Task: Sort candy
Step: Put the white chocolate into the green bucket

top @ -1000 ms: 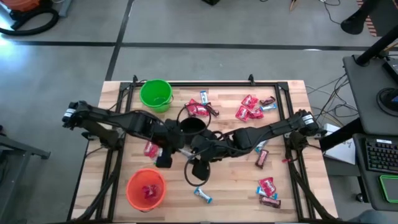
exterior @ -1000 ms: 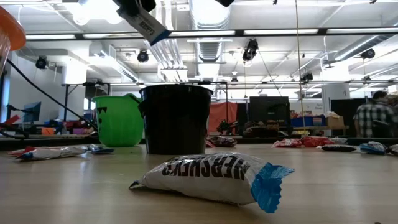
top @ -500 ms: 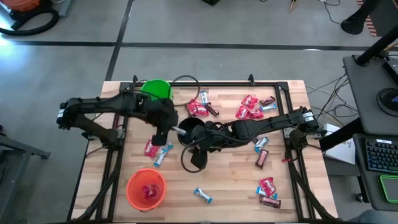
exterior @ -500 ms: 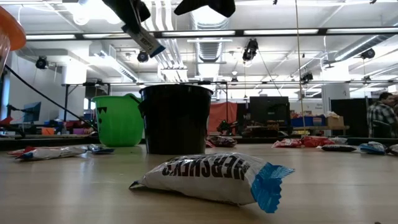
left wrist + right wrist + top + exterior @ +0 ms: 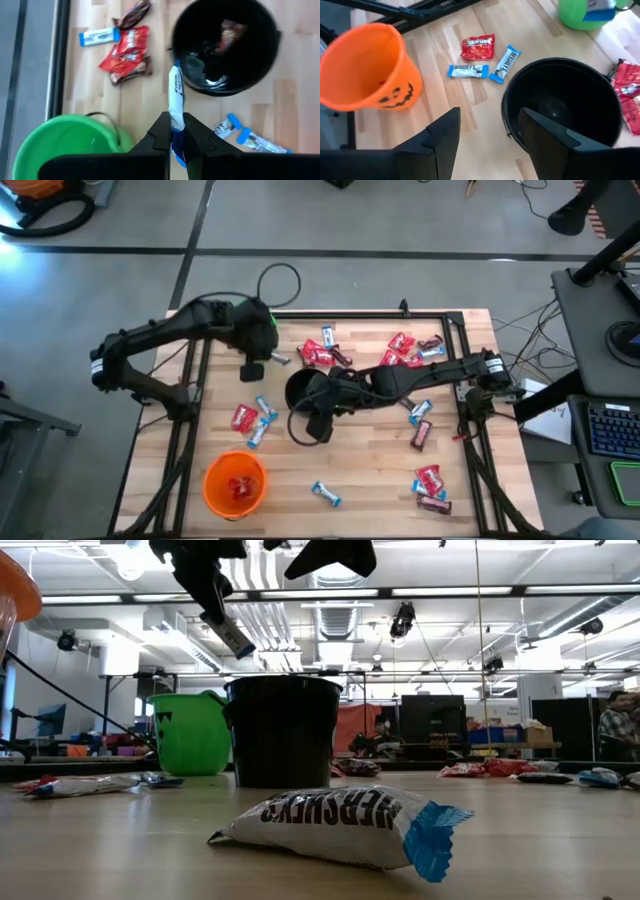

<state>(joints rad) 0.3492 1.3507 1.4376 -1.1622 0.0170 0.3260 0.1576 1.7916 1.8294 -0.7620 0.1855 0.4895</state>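
Observation:
My left gripper [image 5: 174, 134] is shut on a blue-and-white candy [image 5: 175, 95] and hangs above the table between the green cup [image 5: 65, 145] and the black cup [image 5: 225, 45]. In the low view the left gripper [image 5: 212, 595] is high up, left of the black cup [image 5: 283, 730]. A brown candy [image 5: 230, 35] lies in the black cup. My right gripper [image 5: 492, 145] is open with nothing in it, above the near rim of the black cup [image 5: 565, 105]. More candy lies loose on the table [image 5: 470, 330], with some red pieces in the orange cup [image 5: 235, 483]. My left gripper pinches the blue-and-white candy by one end [image 5: 174, 122] between its two fingers. The fingers slant down from above and lie along the candy. The rest sticks out past the fingertips, its free end [image 5: 240, 645] pointing down at a slant, lifted clear of the table.
Red candies [image 5: 320, 356] lie beyond the black cup and others [image 5: 400, 352] at the far right. A red one [image 5: 477, 47] and two blue-and-white ones [image 5: 467, 71] lie between the orange and black cups. A white wrapped bar [image 5: 345, 825] lies near the low camera.
My left gripper has swung with the candy from the near side of the black cup toward the table's far edge, up beside the green cup, still shut. My right gripper has drifted a little toward the far edge over the black cup, staying open.

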